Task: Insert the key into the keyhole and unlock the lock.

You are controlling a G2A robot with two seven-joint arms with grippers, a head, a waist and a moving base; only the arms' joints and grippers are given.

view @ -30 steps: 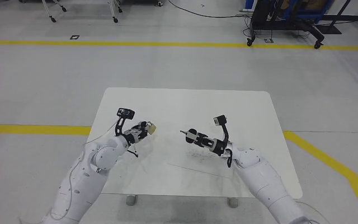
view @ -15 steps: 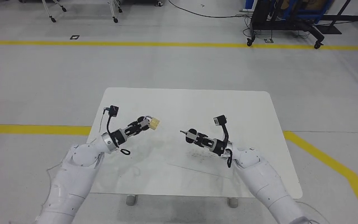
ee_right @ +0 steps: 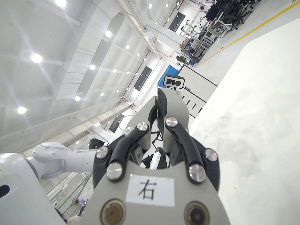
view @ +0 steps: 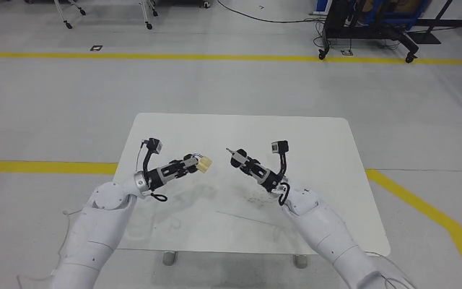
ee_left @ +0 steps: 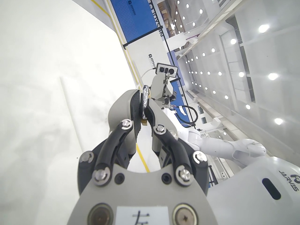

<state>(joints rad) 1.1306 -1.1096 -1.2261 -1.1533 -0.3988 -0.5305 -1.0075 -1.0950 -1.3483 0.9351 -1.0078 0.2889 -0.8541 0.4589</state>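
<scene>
A brass padlock is held above the white table, with my left gripper shut on it. In the left wrist view the gripper pinches the silver shackle, and a bit of brass shows between the fingers. My right gripper is shut on a small key whose tip points left and back, past the padlock. A short gap separates key tip and padlock. In the right wrist view the right gripper has its jaws pressed together and the key is hidden.
Both grippers hover over the middle of the table. A thin clear sheet seems to lie flat near the front edge. Yellow floor lines and a black cart lie well beyond the table.
My left gripper carried the padlock right, toward the table's middle. My right gripper moved left and farther back with the key, so the gap between them narrowed.
</scene>
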